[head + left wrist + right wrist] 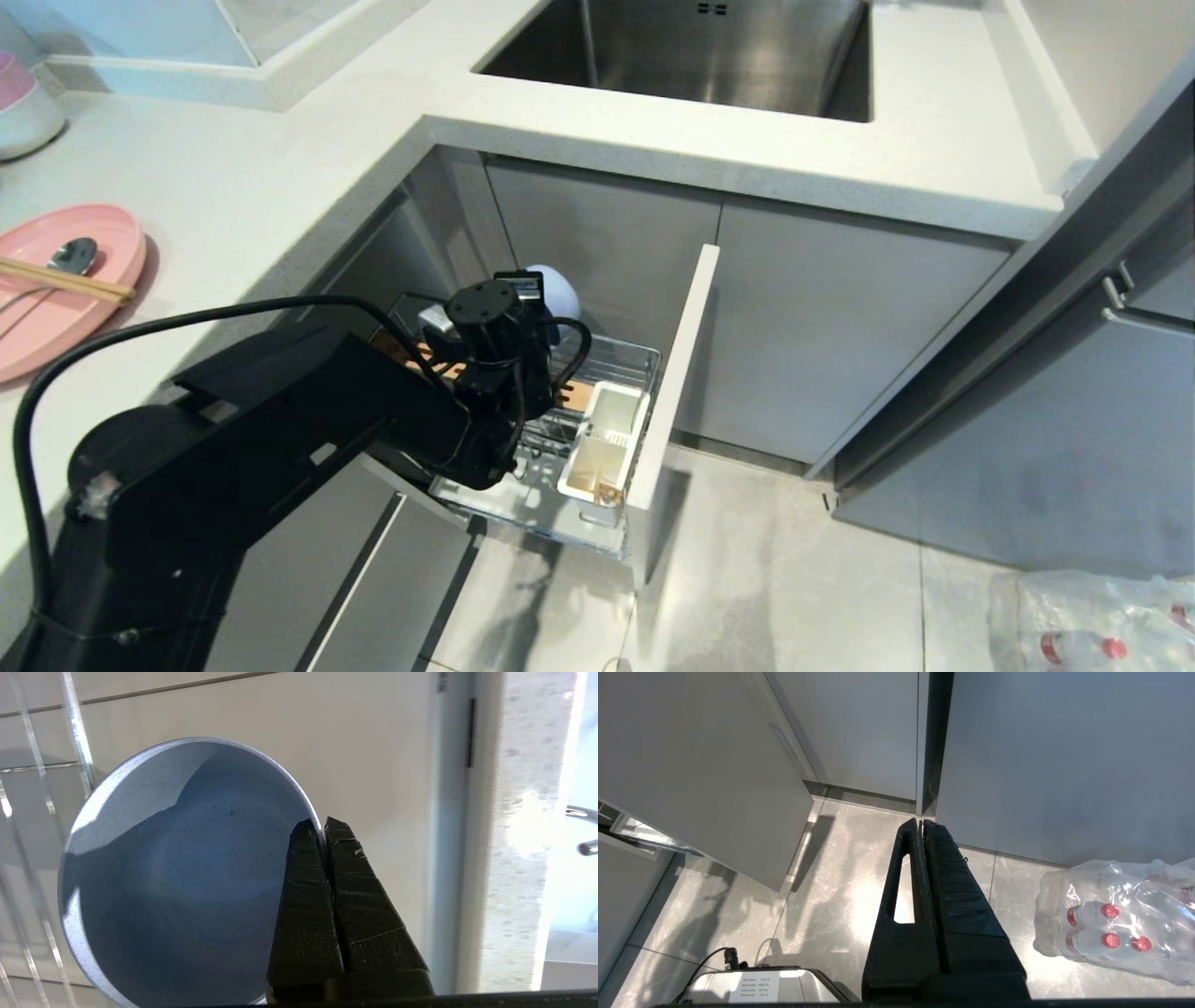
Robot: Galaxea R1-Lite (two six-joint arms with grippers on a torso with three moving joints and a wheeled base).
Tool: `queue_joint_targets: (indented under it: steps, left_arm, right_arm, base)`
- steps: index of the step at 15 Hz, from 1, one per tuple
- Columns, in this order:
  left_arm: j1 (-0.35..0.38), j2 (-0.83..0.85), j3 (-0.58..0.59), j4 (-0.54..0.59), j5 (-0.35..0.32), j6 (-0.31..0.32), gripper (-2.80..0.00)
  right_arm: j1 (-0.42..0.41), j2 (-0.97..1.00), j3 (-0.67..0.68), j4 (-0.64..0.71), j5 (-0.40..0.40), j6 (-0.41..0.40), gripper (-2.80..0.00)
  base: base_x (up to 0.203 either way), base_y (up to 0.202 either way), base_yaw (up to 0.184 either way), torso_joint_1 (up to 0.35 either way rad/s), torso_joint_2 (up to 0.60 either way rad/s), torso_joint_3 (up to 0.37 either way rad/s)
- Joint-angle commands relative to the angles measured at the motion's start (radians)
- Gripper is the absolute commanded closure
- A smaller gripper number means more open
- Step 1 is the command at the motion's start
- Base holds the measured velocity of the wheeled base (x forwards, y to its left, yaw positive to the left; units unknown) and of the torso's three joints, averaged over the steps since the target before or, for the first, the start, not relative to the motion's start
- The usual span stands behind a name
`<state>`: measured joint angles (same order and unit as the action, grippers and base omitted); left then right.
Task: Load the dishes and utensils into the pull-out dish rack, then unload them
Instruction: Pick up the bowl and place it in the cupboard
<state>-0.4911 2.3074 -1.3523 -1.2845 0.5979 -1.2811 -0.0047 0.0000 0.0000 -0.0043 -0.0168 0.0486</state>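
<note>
1. Nearest the head camera, the left arm reaches down over the pull-out dish rack (pixel 597 411), which stands drawn out below the sink (pixel 691 56).
2. Its left gripper (pixel 322 823) has its fingers pinching the rim of the pale blue bowl (pixel 187 877), one finger inside and one outside.
3. That bowl (pixel 560 289) sits tipped on edge at the rack's back end, by the cabinet front.
4. At the rack's front corner stands the white utensil caddy (pixel 605 448), just behind the front panel (pixel 677 373).
5. Farther off, at the desk's left edge, lies the pink plate (pixel 56 289) with the chopsticks (pixel 65 280) and spoon (pixel 70 257) on it.
6. Over the floor, near a pack of bottles (pixel 1115 919), the right gripper (pixel 920 822) hangs with fingers pressed together.
</note>
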Motion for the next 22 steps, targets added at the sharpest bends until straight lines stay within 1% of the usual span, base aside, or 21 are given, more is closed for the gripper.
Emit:
queue_joint_targets:
  steps: [1,3,5,11,14,22]
  left_arm:
    - [0.0,0.017,-0.007,-0.007,0.005,-0.009,0.0]
    - [0.0,0.021,-0.012,-0.009,0.024,-0.011,0.0]
    - [-0.001,0.033,-0.014,-0.007,0.028,-0.014,0.0]
    - [-0.001,0.067,-0.021,-0.012,0.033,-0.016,0.0]
    - [-0.003,0.075,-0.022,-0.013,0.033,-0.034,0.0]
    - [-0.003,0.1,-0.022,-0.015,0.033,-0.05,0.0]
  right_arm:
    - [0.0,0.002,0.0,0.0,0.0,0.0,0.0]
    - [0.0,0.002,0.0,0.0,0.0,0.0,0.0]
    - [0.0,0.002,0.0,0.0,0.0,0.0,0.0]
    - [0.0,0.002,0.0,0.0,0.0,0.0,0.0]
    - [0.0,0.002,0.0,0.0,0.0,0.0,0.0]
    - [0.0,0.002,0.0,0.0,0.0,0.0,0.0]
  base:
    - [0.0,0.0,0.0,0.0,0.0,0.0]
    - [0.0,0.0,0.0,0.0,0.0,0.0]
    - [0.0,0.0,0.0,0.0,0.0,0.0]
    - [0.0,0.0,0.0,0.0,0.0,0.0]
    - [0.0,0.0,0.0,0.0,0.0,0.0]
    - [0.0,0.0,0.0,0.0,0.0,0.0]
